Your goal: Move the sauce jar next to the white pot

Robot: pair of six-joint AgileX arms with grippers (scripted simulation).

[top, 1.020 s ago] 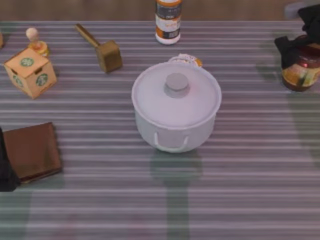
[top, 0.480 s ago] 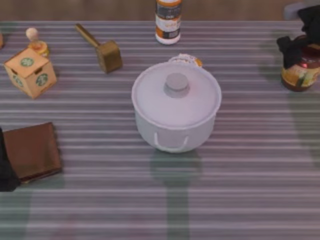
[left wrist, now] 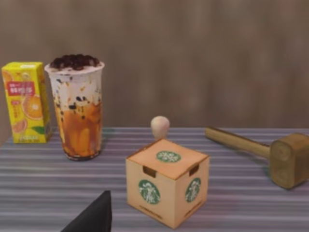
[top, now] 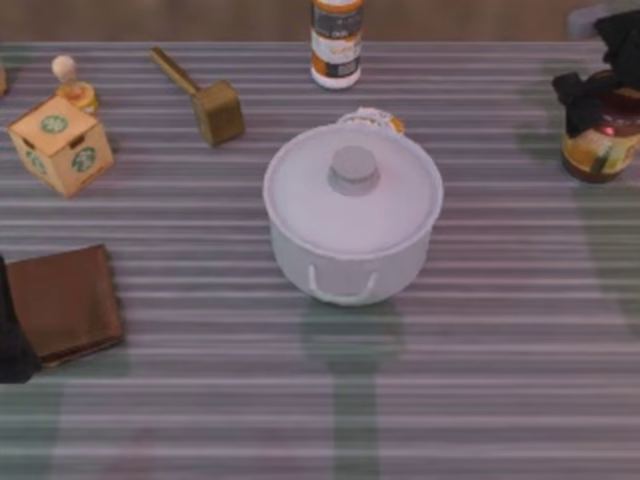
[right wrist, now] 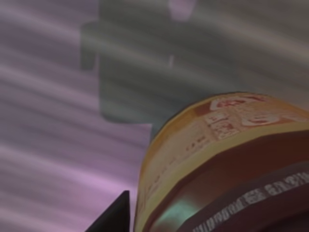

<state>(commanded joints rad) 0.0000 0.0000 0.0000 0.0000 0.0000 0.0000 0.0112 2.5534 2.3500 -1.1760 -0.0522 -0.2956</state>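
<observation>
**Right gripper on the sauce jar at the far right of the table**

The left gripper (top: 12, 345) stayed parked at the left edge of the striped table (top: 500, 330), beside a flat brown square pad (top: 65, 303); whether its fingers were apart or together, I cannot tell. Farther back stood a tan cardboard cube with green logos (top: 60, 143) and a wooden mallet (top: 205, 97). In the middle sat the large round white pot (top: 352, 215) with a grey knob. An orange-and-white bottle (top: 336, 40) stood behind it. At the far right, well apart from the pot, the small glass sauce jar with yellow-orange label (top: 600, 148) was clamped at its lid by the right gripper (top: 600, 95).
</observation>
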